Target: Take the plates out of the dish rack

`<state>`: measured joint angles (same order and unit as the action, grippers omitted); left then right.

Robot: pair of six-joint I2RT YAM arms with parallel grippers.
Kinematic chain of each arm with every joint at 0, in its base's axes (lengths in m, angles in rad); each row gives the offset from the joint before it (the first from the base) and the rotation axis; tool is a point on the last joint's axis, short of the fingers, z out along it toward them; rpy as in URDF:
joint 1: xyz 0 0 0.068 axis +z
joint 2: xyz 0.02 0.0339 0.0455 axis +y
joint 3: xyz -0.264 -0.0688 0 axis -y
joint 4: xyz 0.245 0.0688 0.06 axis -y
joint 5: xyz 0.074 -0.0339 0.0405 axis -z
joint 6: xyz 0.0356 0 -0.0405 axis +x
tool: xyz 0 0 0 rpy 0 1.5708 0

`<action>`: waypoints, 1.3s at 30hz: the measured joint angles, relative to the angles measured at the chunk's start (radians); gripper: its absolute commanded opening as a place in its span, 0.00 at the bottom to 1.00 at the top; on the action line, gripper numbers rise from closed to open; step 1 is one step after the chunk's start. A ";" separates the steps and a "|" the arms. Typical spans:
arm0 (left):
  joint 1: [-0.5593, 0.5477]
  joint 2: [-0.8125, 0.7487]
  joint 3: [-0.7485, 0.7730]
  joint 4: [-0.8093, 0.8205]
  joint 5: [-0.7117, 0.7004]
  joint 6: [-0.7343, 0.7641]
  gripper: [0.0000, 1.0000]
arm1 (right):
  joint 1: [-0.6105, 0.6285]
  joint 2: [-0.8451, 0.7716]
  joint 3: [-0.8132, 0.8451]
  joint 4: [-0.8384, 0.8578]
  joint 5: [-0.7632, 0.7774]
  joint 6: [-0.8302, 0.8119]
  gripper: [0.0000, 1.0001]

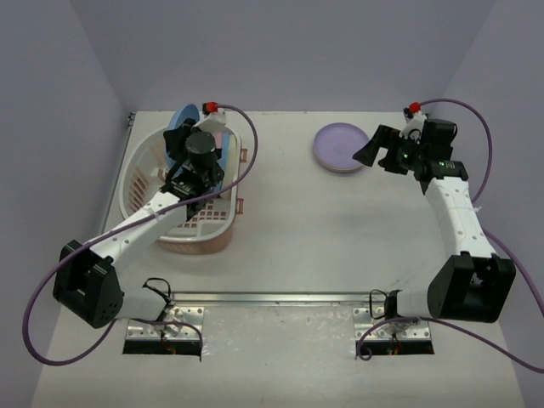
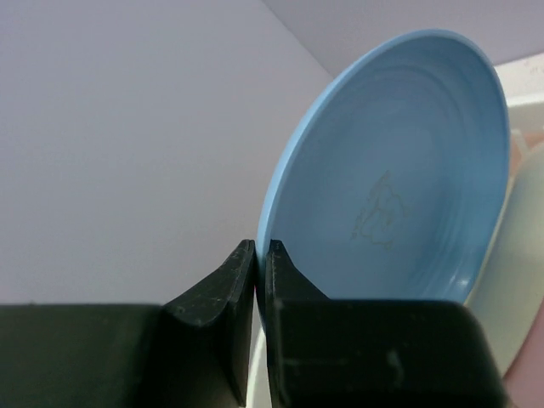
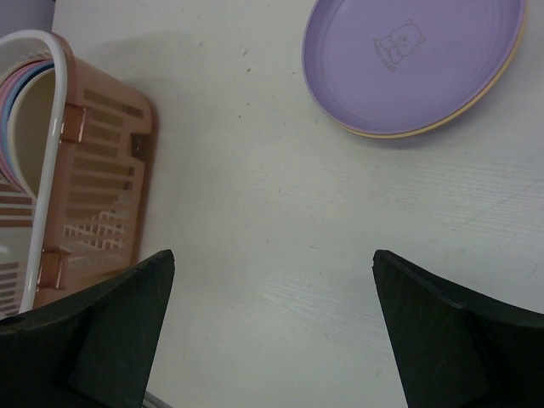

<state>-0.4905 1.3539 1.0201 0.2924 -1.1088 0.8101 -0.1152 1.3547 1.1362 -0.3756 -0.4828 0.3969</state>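
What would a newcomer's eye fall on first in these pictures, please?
Probably the blue plate, held up on edge above the far end of the dish rack with the left hand pinched on its rim. Next, the lavender plate lying flat on a yellow one, by the open right hand.

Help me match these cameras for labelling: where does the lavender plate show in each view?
Top external: the lavender plate lies flat on the table, upper middle, right of the dish rack.
Left wrist: not in it; the blue plate takes the right half.
Right wrist: the lavender plate is at top right.
Shared landmark: the dish rack, left of it in the top and right wrist views.
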 measured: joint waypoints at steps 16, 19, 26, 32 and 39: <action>0.002 -0.269 0.395 -0.616 0.488 -0.421 0.00 | 0.057 -0.078 -0.001 0.160 -0.276 0.103 0.98; 0.004 -0.258 0.394 -0.732 0.684 -0.507 0.00 | 0.105 -0.097 -0.001 0.189 -0.293 0.108 0.95; 0.008 -0.188 0.392 -0.924 1.075 -0.624 0.00 | 0.324 -0.109 0.037 0.197 -0.268 0.046 0.87; 0.008 -0.176 0.392 -0.975 1.240 -0.658 0.00 | 0.415 -0.039 0.118 0.160 -0.212 -0.024 0.68; 0.008 -0.166 0.392 -0.995 1.310 -0.666 0.00 | 0.542 0.049 0.149 0.070 -0.091 -0.141 0.22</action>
<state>-0.4828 1.1882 1.4117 -0.7024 0.2016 0.1444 0.4272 1.4038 1.2848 -0.3056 -0.5734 0.2554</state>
